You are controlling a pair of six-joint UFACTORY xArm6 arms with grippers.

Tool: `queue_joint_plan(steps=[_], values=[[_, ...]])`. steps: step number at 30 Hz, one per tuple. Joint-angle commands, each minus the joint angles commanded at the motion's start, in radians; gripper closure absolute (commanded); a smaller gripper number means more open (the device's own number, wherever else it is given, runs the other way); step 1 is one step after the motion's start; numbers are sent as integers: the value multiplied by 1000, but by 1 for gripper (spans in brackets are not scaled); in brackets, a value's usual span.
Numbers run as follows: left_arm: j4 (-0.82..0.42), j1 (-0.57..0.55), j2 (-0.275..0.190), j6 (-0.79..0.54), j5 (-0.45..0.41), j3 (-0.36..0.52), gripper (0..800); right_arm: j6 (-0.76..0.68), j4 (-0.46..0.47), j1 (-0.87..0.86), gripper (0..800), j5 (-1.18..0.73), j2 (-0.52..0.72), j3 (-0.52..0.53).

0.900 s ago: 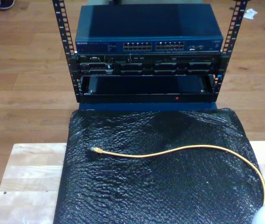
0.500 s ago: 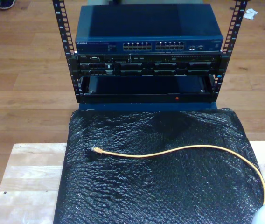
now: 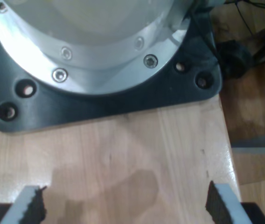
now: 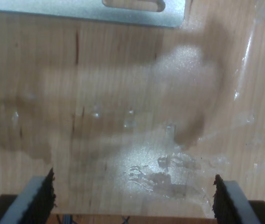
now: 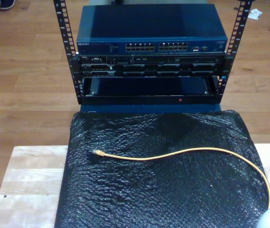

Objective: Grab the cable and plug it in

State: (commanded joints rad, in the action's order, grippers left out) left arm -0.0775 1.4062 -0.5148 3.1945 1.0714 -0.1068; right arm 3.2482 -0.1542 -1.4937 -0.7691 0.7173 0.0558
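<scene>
Evidently nothing has shifted in the last second: the cable (image 5: 182,153) lies untouched on the black mat (image 5: 163,199) below the rack (image 5: 149,52), both pincers spread wide over bare tabletop (image 4: 123,93), so grasping has not begun.

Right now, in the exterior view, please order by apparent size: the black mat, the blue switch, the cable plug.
1. Black mat, the largest; it is also nearest the camera.
2. Blue switch, farther back, so it may look smaller.
3. Cable plug, clearly the smallest.
</scene>
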Motion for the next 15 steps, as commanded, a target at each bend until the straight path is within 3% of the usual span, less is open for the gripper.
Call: queue_joint_plan(steps=[15], values=[[0,-2,0,0,0,0,0,-2,-2,-14,0,2,2,2]])
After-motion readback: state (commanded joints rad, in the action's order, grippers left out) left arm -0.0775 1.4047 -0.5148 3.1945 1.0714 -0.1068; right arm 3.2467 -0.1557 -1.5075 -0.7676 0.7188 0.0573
